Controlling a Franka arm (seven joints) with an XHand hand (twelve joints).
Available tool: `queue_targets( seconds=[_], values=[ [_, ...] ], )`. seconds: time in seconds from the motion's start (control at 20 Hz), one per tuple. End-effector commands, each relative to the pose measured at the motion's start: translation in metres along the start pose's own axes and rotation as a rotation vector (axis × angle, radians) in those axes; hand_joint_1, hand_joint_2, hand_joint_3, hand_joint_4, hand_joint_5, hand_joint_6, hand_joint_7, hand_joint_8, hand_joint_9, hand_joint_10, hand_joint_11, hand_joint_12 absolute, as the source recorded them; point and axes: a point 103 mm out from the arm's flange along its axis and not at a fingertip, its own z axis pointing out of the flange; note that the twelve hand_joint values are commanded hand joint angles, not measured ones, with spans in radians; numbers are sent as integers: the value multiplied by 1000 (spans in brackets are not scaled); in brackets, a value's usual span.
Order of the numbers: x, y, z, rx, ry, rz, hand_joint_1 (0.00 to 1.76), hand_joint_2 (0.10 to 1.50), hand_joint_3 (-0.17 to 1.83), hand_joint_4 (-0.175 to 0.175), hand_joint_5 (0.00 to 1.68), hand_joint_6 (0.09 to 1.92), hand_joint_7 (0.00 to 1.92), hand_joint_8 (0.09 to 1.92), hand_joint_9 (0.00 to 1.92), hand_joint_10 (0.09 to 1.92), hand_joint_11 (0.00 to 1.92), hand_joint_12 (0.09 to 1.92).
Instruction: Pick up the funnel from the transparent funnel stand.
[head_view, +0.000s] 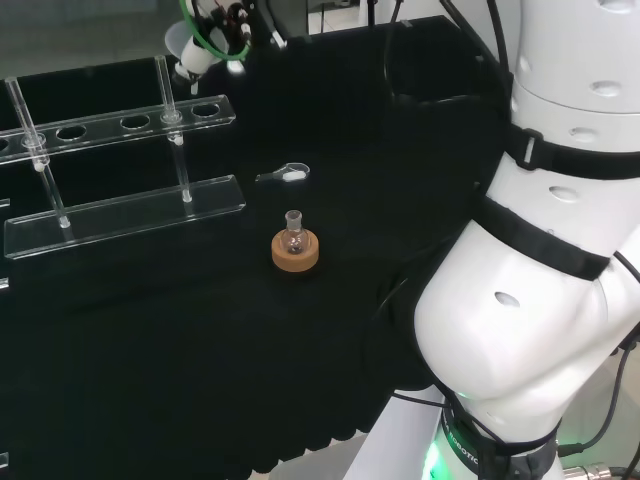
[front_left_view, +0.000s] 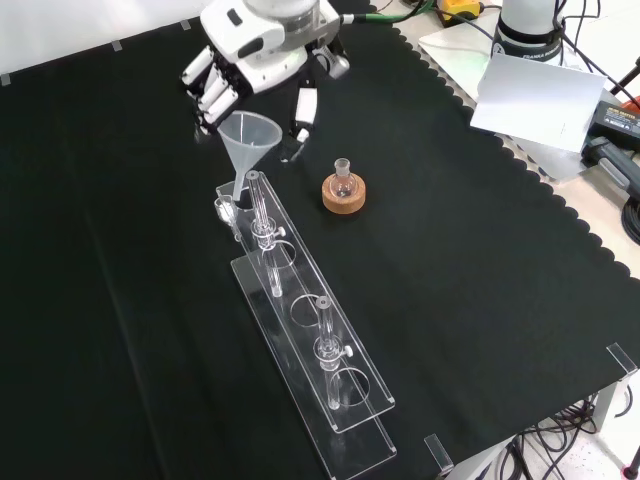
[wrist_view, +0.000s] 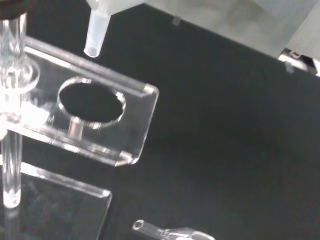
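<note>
Black-and-white hand holds clear conical funnel, fingers curled behind the cone, spout clear of transparent acrylic stand (lifted, apparently).

Readable lettering, 'ROBOTIC', can be made out on the dark ring at the base of the white arm. Nothing is printed on the clear funnel stand, the funnel or the cork ring, and no lettering can be picked out on the white arm links.
</note>
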Motion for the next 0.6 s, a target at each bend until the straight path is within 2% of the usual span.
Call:
queue_targets(
  seconds=[0.05, 0.35, 0.6],
  values=[
    [-21, -32, -45, -4, -49, 58, 697, 819, 443, -7, 740, 620, 900, 719, 1082, 464, 516, 1302],
    [-34, -70, -59, 9, -66, 104, 701, 820, 448, 3, 770, 646, 910, 718, 1093, 467, 536, 1292],
    [-41, -100, -49, 52, -76, 137, 704, 817, 455, 3, 771, 665, 913, 713, 1099, 465, 567, 1273]
  ],
)
